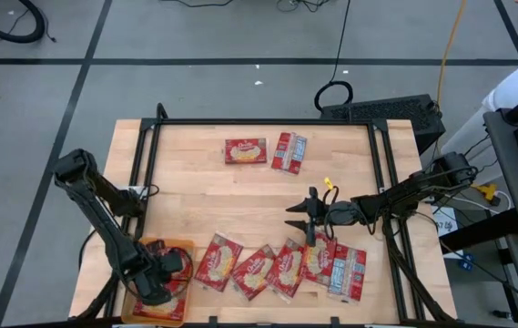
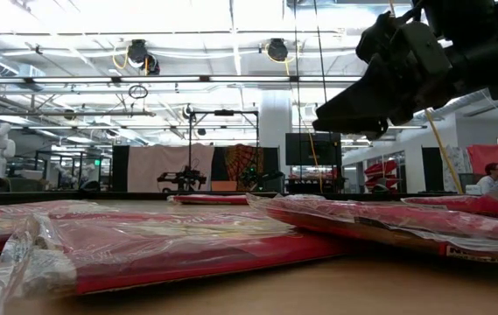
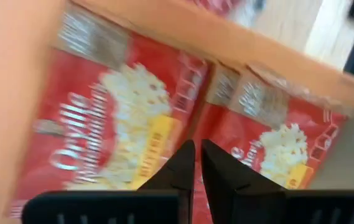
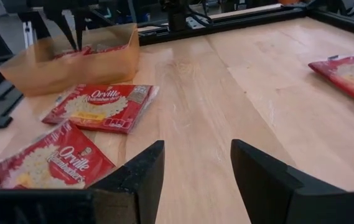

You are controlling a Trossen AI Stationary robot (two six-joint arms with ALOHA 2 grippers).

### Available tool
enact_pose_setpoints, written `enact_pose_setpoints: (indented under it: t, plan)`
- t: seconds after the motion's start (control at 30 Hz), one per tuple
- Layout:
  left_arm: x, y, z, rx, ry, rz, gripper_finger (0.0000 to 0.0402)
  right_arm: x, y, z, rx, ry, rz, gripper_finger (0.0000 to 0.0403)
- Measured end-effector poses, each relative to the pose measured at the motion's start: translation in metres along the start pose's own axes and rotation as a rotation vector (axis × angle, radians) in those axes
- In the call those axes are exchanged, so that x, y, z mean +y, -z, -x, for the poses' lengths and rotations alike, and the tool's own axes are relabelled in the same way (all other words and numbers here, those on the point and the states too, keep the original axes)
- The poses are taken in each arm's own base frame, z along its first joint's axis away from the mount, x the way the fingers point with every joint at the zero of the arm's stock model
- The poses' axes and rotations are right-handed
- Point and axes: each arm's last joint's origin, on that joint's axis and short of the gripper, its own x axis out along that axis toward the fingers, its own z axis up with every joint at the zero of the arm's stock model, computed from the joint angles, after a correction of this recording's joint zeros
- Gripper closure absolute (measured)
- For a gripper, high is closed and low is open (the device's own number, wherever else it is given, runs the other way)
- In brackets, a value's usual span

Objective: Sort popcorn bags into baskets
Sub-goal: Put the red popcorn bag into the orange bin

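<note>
My left gripper is shut and points down into the orange basket at the table's near left corner. Its fingertips stand over the seam between two red popcorn bags lying flat in the basket. I cannot tell whether they touch. My right gripper is open and empty above bare wood at the table's middle; it also shows in its own wrist view. Several popcorn bags lie overlapping in a row along the near edge. Two more lie flat at the far side.
A black frame rail runs round the table's far edge and sides. The basket's low walls stand round my left gripper. Bare wood lies between the far bags and the near row. A bag lies just outside the basket.
</note>
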Motion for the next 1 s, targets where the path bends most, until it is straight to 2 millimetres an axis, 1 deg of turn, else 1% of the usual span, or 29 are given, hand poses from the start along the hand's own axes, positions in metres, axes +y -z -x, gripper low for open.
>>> enact_pose_setpoints:
  t: [0.1,0.17,0.27,0.37,0.43,0.5,0.6,0.67,0.73,0.83,0.9,1.0]
  plan:
    - [0.011,-0.002,0.012,-0.124,-0.078,-0.008,0.0371,0.000,-0.001,0.000,-0.003,-0.001,-0.024,0.0227]
    - [0.018,-0.006,0.018,-0.258,-0.152,-0.036,0.0371,0.001,-0.004,0.000,-0.010,-0.001,-0.035,0.0227]
    - [0.029,-0.015,0.024,-0.482,-0.304,-0.082,0.0371,0.004,-0.020,-0.007,-0.063,0.025,-0.030,0.0227]
    - [0.036,-0.028,0.027,-0.639,-0.433,-0.133,0.0371,0.008,-0.040,-0.018,-0.069,0.073,0.035,0.0227]
    - [0.042,-0.040,0.029,-0.708,-0.502,-0.125,0.0371,0.009,-0.053,-0.025,-0.022,0.140,0.103,0.0227]
    - [0.049,-0.052,0.030,-0.748,-0.550,-0.080,0.0371,0.006,-0.064,-0.030,0.035,0.243,0.173,0.0227]
    - [0.057,-0.068,0.030,-0.793,-0.577,0.020,0.0371,-0.008,-0.073,-0.034,0.133,0.383,0.278,0.0227]
    - [0.061,-0.078,0.030,-0.823,-0.567,0.091,0.0371,-0.021,-0.074,-0.035,0.188,0.438,0.323,0.0227]
    - [0.062,-0.090,0.028,-0.846,-0.552,0.143,0.0371,-0.034,-0.074,-0.036,0.233,0.464,0.329,0.0227]
    - [0.060,-0.104,0.024,-0.866,-0.535,0.145,0.0370,-0.045,-0.068,-0.035,0.336,0.400,0.290,0.0227]
    - [0.057,-0.113,0.018,-0.855,-0.520,0.106,0.0370,-0.045,-0.060,-0.032,0.416,0.325,0.230,0.0227]
    - [0.053,-0.125,0.011,-0.844,-0.498,0.055,0.0370,-0.035,-0.046,-0.026,0.573,0.163,0.121,0.0227]
